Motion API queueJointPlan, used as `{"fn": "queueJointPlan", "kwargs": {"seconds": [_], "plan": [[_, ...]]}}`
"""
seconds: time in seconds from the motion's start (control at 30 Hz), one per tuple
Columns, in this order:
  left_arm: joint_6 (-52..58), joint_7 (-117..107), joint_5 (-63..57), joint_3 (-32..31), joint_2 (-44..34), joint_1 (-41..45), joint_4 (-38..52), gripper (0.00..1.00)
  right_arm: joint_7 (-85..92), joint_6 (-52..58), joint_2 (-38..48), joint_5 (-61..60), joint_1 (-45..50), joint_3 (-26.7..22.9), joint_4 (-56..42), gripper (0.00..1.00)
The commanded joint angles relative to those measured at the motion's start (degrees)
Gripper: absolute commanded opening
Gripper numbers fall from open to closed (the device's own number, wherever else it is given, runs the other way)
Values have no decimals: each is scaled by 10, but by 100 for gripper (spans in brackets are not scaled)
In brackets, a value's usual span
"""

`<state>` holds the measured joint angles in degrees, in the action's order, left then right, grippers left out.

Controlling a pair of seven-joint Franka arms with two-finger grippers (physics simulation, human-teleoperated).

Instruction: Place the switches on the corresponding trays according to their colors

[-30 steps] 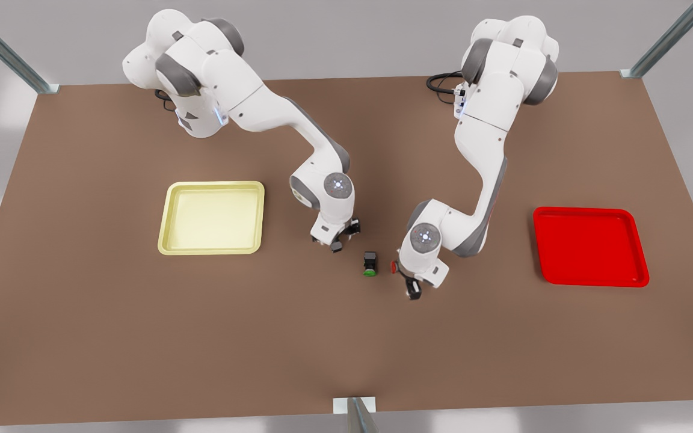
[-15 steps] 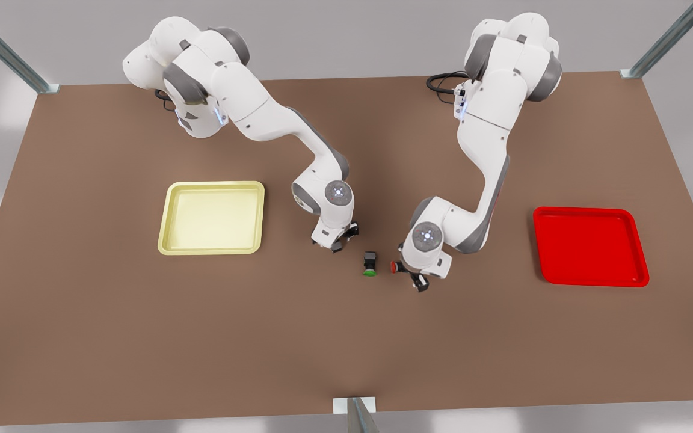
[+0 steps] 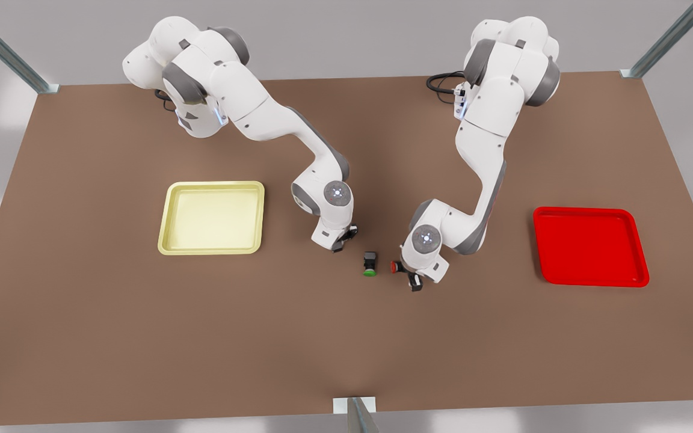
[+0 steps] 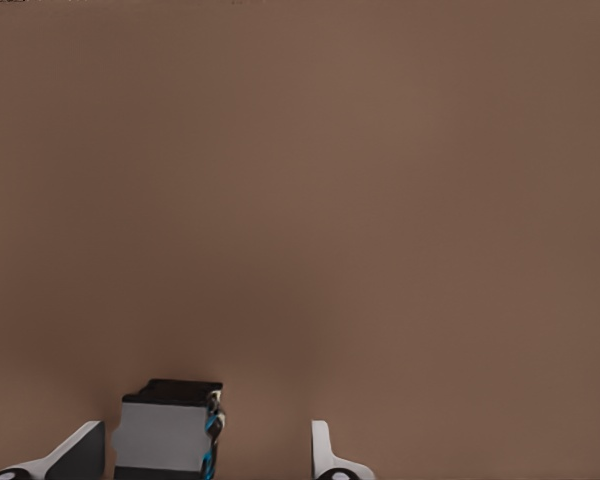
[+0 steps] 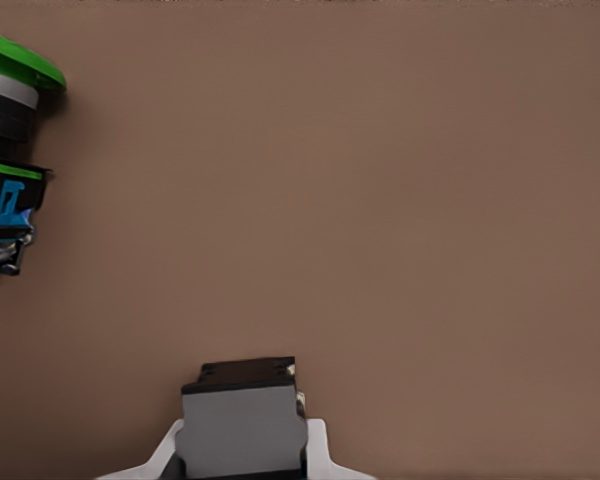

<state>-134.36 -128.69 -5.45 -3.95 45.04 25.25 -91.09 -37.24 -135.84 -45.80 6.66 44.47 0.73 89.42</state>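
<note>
A simulated robot test cell rather than any lived-in room: a plain brown tabletop [image 3: 142, 337] sits inside a frame of bare metal struts [image 3: 3, 51] (one at each far corner, another at the near edge) against blank grey walls. Two white arms [image 3: 274, 120] are mounted at the far edge, a black cable [image 3: 440, 81] trailing behind one base.

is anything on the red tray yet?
No. In the front view the red tray is bare, and the red-capped switch sits on the table by the right gripper.
</note>
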Motion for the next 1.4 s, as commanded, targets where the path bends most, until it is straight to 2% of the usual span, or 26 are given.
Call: {"fn": "queueJointPlan", "kwargs": {"seconds": [0.0,0.07,0.1,0.13,0.17,0.23,0.27,0.33,0.4,0.47,0.53,0.57,0.63,0.67,0.8,0.83,0.93,1.0,1.07,1.1,1.13,1.3,1.33,1.37], "plan": [[-2,120,1,0,0,0,-1,100,2,3,2,2,-2,0,-1,47],[-2,120,1,0,2,-1,-1,100,1,5,4,3,-3,-2,-5,47],[-3,118,1,-2,2,-1,-1,79,5,7,5,4,-3,-13,-5,47],[-3,117,2,-5,2,-2,-1,70,7,14,17,4,-3,-23,0,47],[-2,115,3,-8,2,-3,-1,63,10,60,37,5,-1,-36,3,47],[-3,114,6,-9,1,-4,-1,53,41,79,78,5,-14,-41,41,48],[-3,114,6,-10,1,-6,-1,47,91,79,139,5,-39,-41,111,48],[-2,115,6,-11,1,-6,-1,42,166,79,214,5,-81,-41,199,48],[18,116,6,-11,-14,-15,-1,42,220,71,273,5,-111,-42,274,48],[48,121,6,-23,-34,-44,-1,42,248,-6,313,5,-134,-42,367,48],[81,153,6,-22,-75,-66,-23,42,249,-78,334,6,-154,-42,451,48],[83,214,5,-21,-127,-103,-82,42,251,-113,334,7,-156,-43,482,48],[118,321,4,-19,-188,-190,-135,42,251,-125,334,7,-156,-51,492,48],[117,368,-1,-18,-221,-229,-179,42,251,-125,334,7,-157,-52,491,100],[117,406,-60,-12,-226,-321,-204,42,255,-116,345,7,-156,-52,487,100],[117,409,-64,-12,-226,-338,-209,42,259,-114,353,7,-156,-52,459,100],[115,450,-63,-11,-225,-393,-210,42,302,137,315,4,-157,-51,186,100],[108,499,-64,-11,-222,-434,-210,42,317,298,301,2,-160,-51,57,100],[94,522,-65,-11,-218,-452,-210,42,319,485,324,2,-199,-48,-42,100],[90,522,-65,-11,-217,-456,-210,44,354,516,353,1,-214,-48,-51,100],[89,523,-66,-11,-217,-456,-209,100,361,532,380,1,-224,-49,-50,100],[113,528,-74,-17,-228,-459,-204,100,363,580,397,0,-243,-51,-54,100],[167,555,-69,-39,-251,-459,-186,100,363,580,397,0,-242,-51,-54,100],[239,616,-25,-87,-292,-456,-160,100,363,580,397,0,-243,-51,-54,100]]}}
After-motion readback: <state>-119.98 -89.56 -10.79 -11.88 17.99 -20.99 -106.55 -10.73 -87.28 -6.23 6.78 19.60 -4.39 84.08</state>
